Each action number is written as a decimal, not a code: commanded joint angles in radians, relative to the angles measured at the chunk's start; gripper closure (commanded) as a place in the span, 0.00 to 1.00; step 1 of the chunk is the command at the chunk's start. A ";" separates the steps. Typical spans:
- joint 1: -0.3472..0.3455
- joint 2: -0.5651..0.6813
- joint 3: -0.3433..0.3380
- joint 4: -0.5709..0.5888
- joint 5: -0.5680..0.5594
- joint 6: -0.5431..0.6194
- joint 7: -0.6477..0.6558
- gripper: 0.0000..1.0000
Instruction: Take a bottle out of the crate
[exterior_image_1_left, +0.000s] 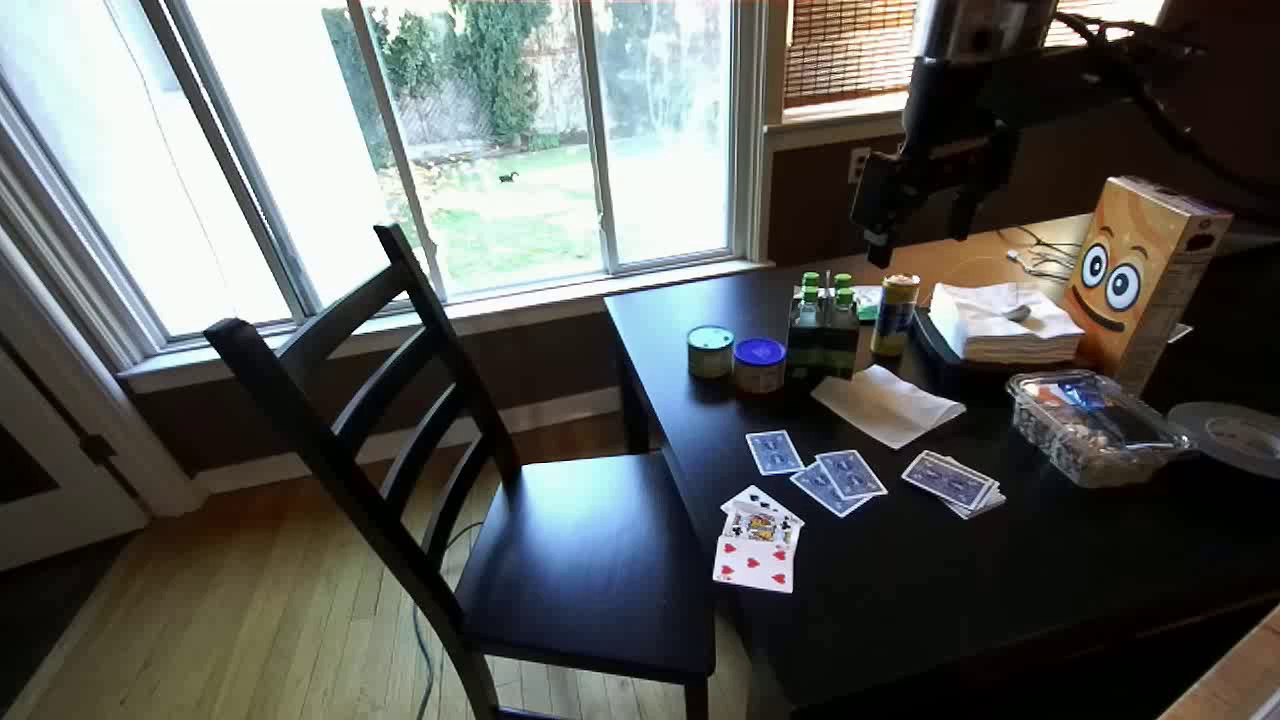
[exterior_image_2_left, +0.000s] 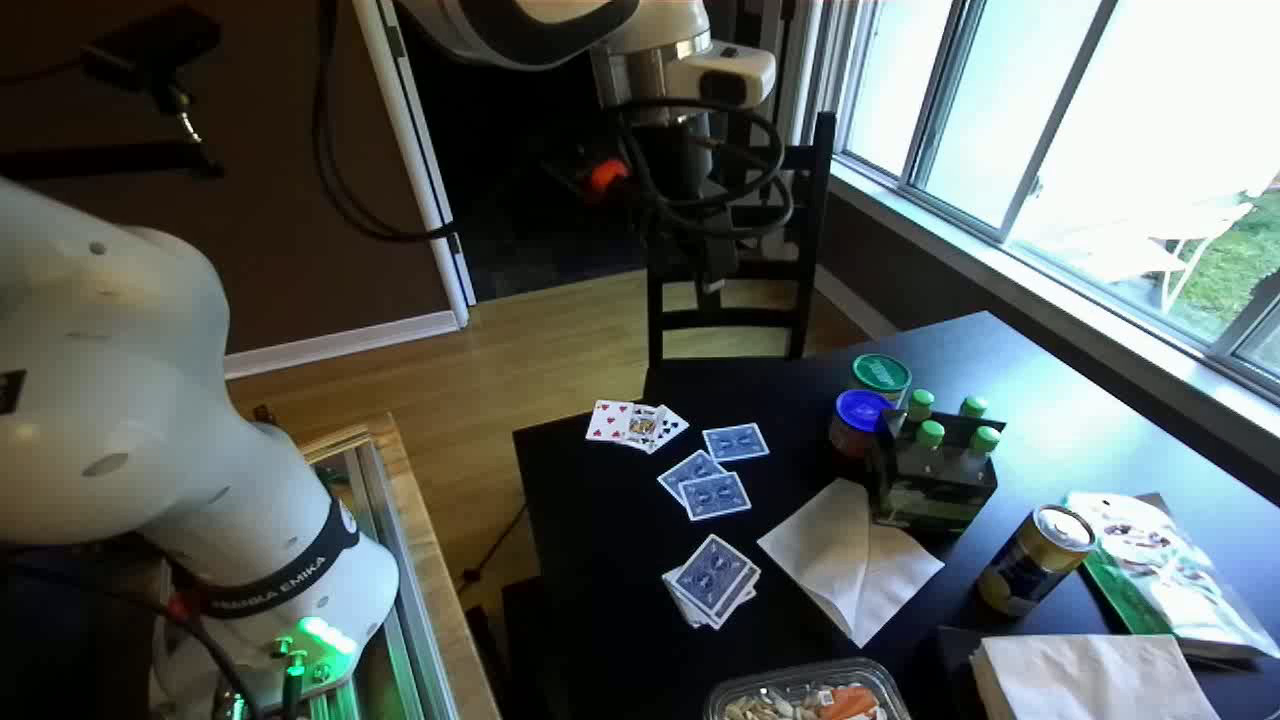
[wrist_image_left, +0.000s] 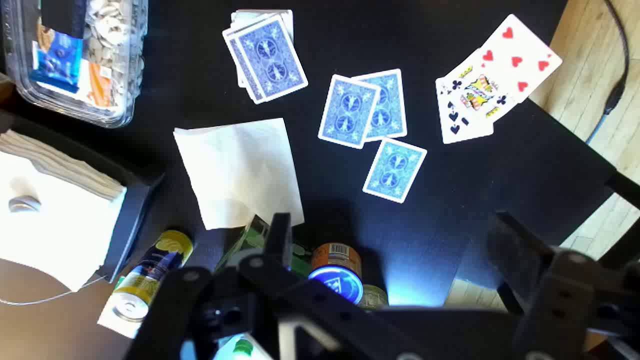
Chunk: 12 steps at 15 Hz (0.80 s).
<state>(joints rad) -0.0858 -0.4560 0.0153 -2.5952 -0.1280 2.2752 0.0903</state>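
The small dark crate (exterior_image_1_left: 822, 345) stands on the black table with several slim green bottles in it, their pale green tops showing; it also shows in an exterior view (exterior_image_2_left: 932, 490). One bottle (exterior_image_2_left: 985, 440) is at its near right corner; a bottle top (exterior_image_1_left: 843, 280) shows too. In the wrist view the crate (wrist_image_left: 252, 232) is partly hidden behind one finger, and a green top (wrist_image_left: 243, 346) shows between gripper parts. My gripper (exterior_image_1_left: 918, 240) is open and empty, well above the table and apart from the crate. Its fingers are wide apart in the wrist view (wrist_image_left: 392, 222).
A blue-lidded tub (exterior_image_2_left: 862, 410) and green-lidded tub (exterior_image_2_left: 882, 373) stand beside the crate. A can (exterior_image_2_left: 1035, 560), white napkin (exterior_image_2_left: 850, 560), playing cards (exterior_image_2_left: 715, 495) and clear container (exterior_image_1_left: 1095, 430) lie around. Napkin stack (exterior_image_1_left: 1005, 320) and cartoon-eyed box (exterior_image_1_left: 1140, 280) stand farther off. A chair (exterior_image_1_left: 590, 560) adjoins the table.
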 joint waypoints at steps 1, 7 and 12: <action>0.004 0.000 -0.004 0.002 -0.002 -0.003 0.001 0.00; 0.004 0.000 -0.004 0.002 -0.002 -0.003 0.001 0.00; 0.018 0.059 -0.050 0.088 0.081 -0.010 -0.030 0.00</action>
<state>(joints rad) -0.0835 -0.4517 0.0069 -2.5844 -0.1115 2.2754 0.0893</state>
